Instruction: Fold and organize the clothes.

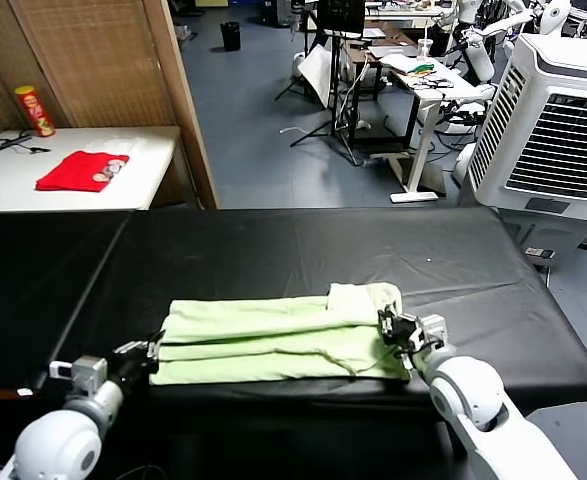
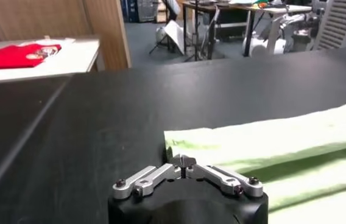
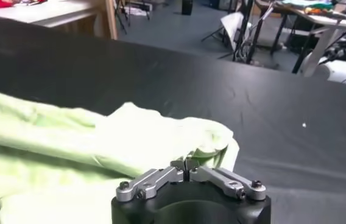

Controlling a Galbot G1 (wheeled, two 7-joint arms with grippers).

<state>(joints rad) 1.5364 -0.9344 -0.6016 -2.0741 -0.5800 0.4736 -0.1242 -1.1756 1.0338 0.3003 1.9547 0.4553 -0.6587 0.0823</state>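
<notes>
We find the pale green T-shirt (image 1: 278, 340) lying on the black worktop (image 1: 273, 250), toward its near edge, folded into a long band that runs left to right. Several lengthwise folds show along it, and a sleeve portion bulges toward the far side at its right end.

The left end effector (image 1: 154, 352) sits at the left end of the band, about midway between its corners. In the left wrist view its fingers (image 2: 184, 162) are drawn fully together at the tips, right at the cloth's edge; we cannot confirm fabric between them.

The right end effector (image 1: 391, 330) sits at the right end of the band. In the right wrist view its fingers (image 3: 185, 164) are likewise drawn together, tips against the bunched green fabric; whether cloth is pinched we cannot tell.

On a white side table (image 1: 143, 160) at far left lie a red garment (image 1: 81, 170) and an upright red-and-yellow canister (image 1: 35, 110). A white cooling unit (image 1: 558, 125) stands at far right.
</notes>
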